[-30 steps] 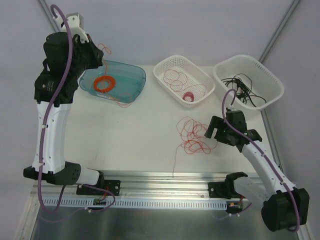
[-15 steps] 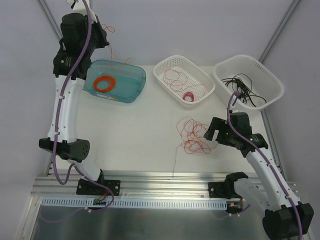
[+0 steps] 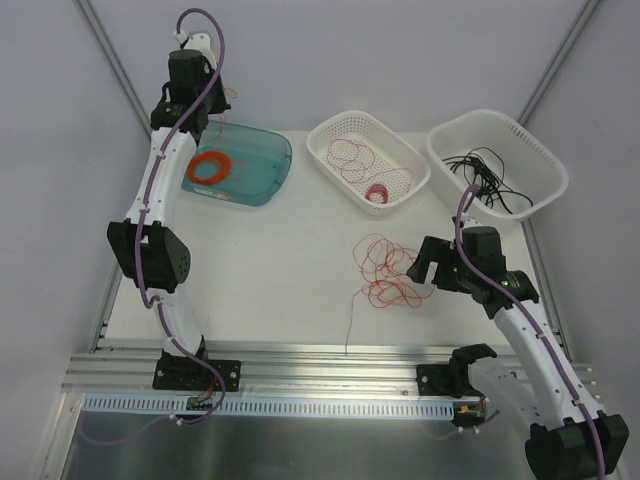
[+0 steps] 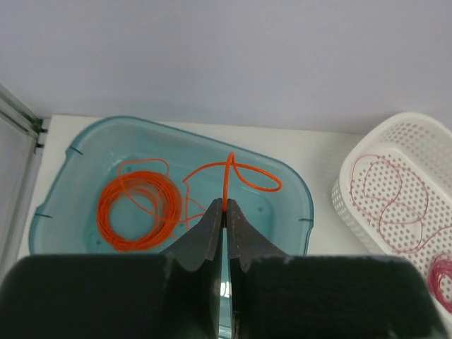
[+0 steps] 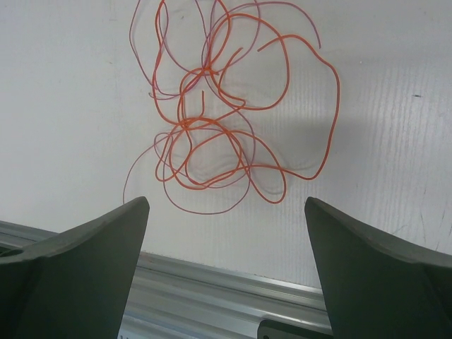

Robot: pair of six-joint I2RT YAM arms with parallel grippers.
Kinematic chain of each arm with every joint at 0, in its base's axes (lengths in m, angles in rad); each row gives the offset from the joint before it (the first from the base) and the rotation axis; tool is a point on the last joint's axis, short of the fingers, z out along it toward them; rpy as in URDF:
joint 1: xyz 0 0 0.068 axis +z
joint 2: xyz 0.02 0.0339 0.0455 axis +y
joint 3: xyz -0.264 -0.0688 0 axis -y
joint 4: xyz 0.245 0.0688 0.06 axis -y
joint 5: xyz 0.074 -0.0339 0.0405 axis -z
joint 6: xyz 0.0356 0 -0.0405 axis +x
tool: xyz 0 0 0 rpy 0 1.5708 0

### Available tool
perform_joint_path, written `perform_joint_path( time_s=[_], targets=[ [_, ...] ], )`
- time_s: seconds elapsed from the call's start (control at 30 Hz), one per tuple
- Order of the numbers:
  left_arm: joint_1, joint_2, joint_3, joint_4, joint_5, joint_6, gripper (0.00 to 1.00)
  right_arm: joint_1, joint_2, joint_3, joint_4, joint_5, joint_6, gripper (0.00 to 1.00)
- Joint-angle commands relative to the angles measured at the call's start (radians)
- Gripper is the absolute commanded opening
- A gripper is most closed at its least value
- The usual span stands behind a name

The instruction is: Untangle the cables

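Three containers are counted on the table: one teal tub and two white baskets, the middle basket and the right basket. Four wiry lots are counted: orange strand, red loop, black bundle, red tangle. One orange coil and one pink spool are noted.

Tangle of thin red and orange wires loose on white table, right gripper just beside it. Left gripper high over teal plastic tub, thin orange wire hanging by it.
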State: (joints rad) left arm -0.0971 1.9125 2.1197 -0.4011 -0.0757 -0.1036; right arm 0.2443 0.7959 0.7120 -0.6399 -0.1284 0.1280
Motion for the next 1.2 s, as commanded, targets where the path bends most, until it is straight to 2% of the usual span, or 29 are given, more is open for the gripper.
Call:
perform_joint_path(
  time_s=[0.0, 0.17, 0.3, 0.43, 0.47, 0.53, 0.57, 0.67, 0.7, 0.8, 0.93, 1.17],
  targets=[
    [0.004, 0.025, -0.087, 0.068, 0.063, -0.025, 0.0, 0.006, 0.005, -0.006, 0.019, -0.019, -0.01, 0.97],
    [0.002, 0.026, -0.205, 0.074, 0.255, -0.109, 0.01, 0.004, 0.012, -0.008, 0.028, -0.03, -0.005, 0.97],
    [0.002, -0.007, -0.256, 0.091, 0.35, -0.143, 0.08, 0.007, 0.012, -0.009, 0.026, -0.03, -0.005, 0.98],
    [0.003, -0.05, -0.328, 0.091, 0.288, -0.125, 0.3, 0.009, 0.022, -0.005, 0.022, -0.031, -0.008, 0.98],
    [0.004, -0.078, -0.345, 0.091, 0.245, -0.127, 0.42, 0.012, 0.025, -0.003, 0.02, -0.028, -0.008, 0.98],
    [0.005, -0.115, -0.4, 0.093, 0.222, -0.136, 0.53, 0.016, 0.026, 0.0, 0.01, -0.022, -0.008, 0.98],
    [0.005, -0.151, -0.415, 0.093, 0.217, -0.143, 0.66, 0.018, 0.028, 0.001, 0.005, -0.017, -0.011, 0.98],
    [0.004, -0.239, -0.481, 0.093, 0.24, -0.171, 0.79, 0.03, 0.026, 0.0, 0.0, -0.014, -0.017, 0.99],
    [0.002, -0.262, -0.503, 0.093, 0.261, -0.179, 0.88, 0.032, 0.028, 0.001, -0.001, -0.013, -0.019, 0.99],
    [-0.007, -0.363, -0.599, 0.091, 0.296, -0.212, 0.99, 0.047, 0.052, 0.012, -0.003, -0.017, -0.028, 0.99],
    [-0.052, -0.533, -0.78, 0.091, 0.349, -0.245, 0.99, 0.073, 0.092, 0.02, 0.017, -0.008, -0.019, 0.97],
    [-0.22, -0.766, -1.047, 0.09, 0.341, -0.281, 0.99, 0.13, 0.17, 0.02, 0.068, 0.058, 0.004, 0.92]
  ],
)
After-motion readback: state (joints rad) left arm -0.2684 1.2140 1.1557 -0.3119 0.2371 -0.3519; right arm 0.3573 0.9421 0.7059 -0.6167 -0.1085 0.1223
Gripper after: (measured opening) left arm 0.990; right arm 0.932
